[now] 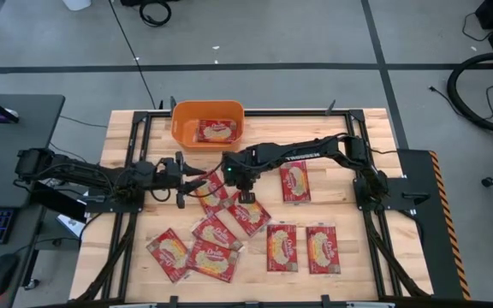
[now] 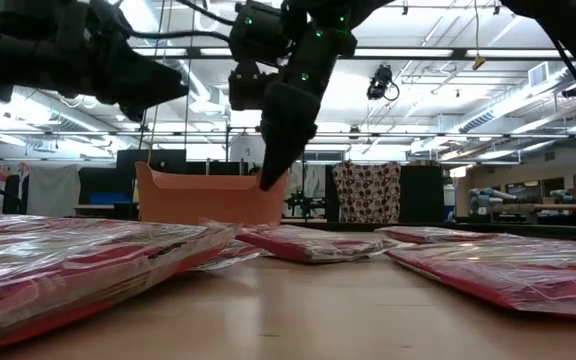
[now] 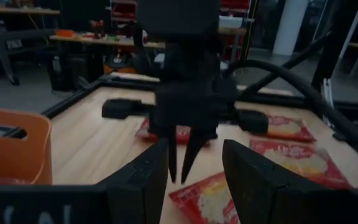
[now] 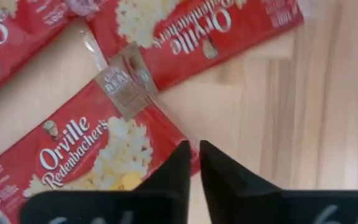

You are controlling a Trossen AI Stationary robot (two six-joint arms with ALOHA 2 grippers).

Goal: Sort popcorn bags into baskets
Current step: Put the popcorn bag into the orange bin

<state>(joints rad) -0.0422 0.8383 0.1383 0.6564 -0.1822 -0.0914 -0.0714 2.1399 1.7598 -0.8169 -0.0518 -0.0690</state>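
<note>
Several red popcorn bags point(image 1: 282, 246) lie flat on the wooden table, some overlapping near the middle point(image 1: 217, 229). One more bag point(image 1: 216, 131) lies inside the orange basket point(image 1: 182, 120) at the table's far edge. My right gripper point(image 1: 245, 195) points straight down, shut and empty. It hangs above the corner of a bag point(image 4: 92, 155) and stands clear of the table in the low view point(image 2: 266, 183). My left gripper point(image 3: 194, 186) is open and level, just left of the right one, with nothing between its fingers.
The bags cover the table's near half point(image 2: 78, 260) and centre, and one lies apart to the right point(image 1: 296, 181). Bare wood shows along the left and right sides. The two grippers are close together at mid-table. A desk with a keyboard stands left of the table.
</note>
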